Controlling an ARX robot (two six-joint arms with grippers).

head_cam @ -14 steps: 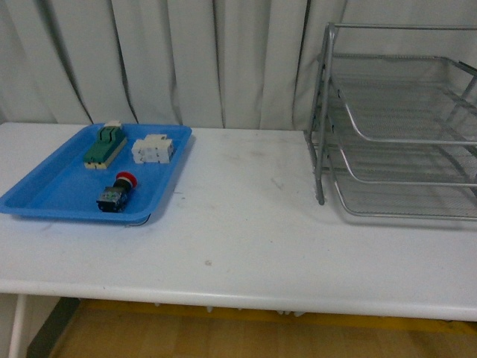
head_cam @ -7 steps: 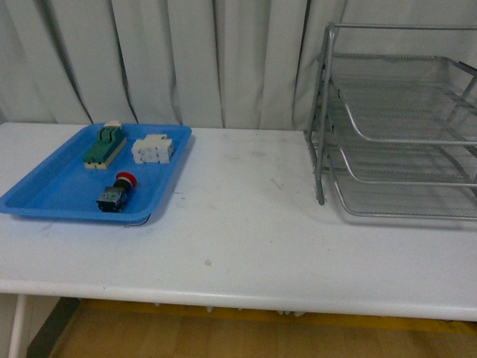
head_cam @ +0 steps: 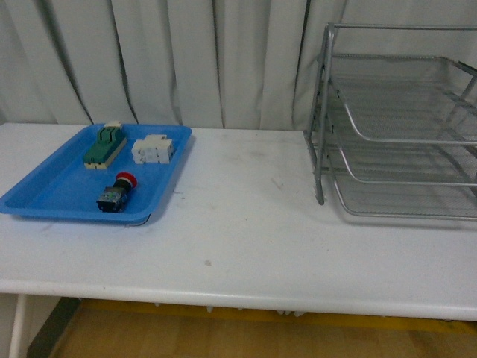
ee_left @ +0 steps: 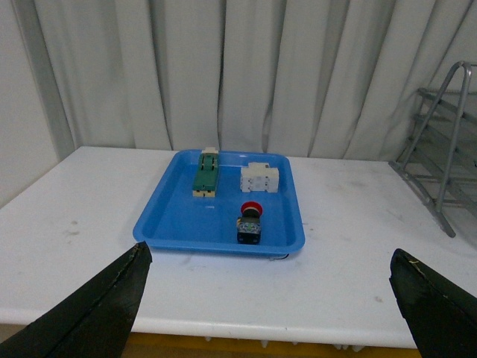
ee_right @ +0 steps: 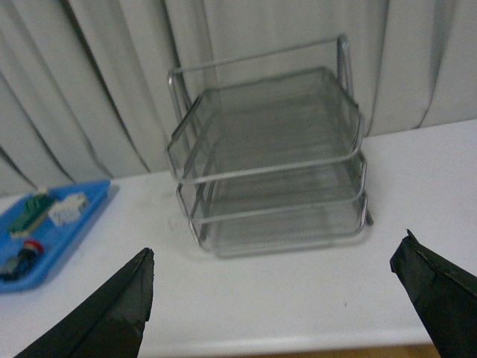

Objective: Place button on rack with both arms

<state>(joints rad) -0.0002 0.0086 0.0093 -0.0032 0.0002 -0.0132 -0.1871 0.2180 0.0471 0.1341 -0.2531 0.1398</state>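
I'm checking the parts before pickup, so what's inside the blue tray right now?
The blue tray holds three parts: the button with its red cap, a white terminal block and a green-and-cream connector strip. Nothing covers them; only their undersides are hidden.

The silver three-tier wire-mesh rack (head_cam: pixel 395 97) ran off the front view's right edge. Each wrist view cropped the left end effector (ee_left: pixel 268 255) and right end effector (ee_right: pixel 273 255) to black finger ends. The right wrist view was blurred: the red-capped black button (ee_right: pixel 24 256) was a smudge, the flat blue plastic tray (ee_right: pixel 71 224) cut by the frame.
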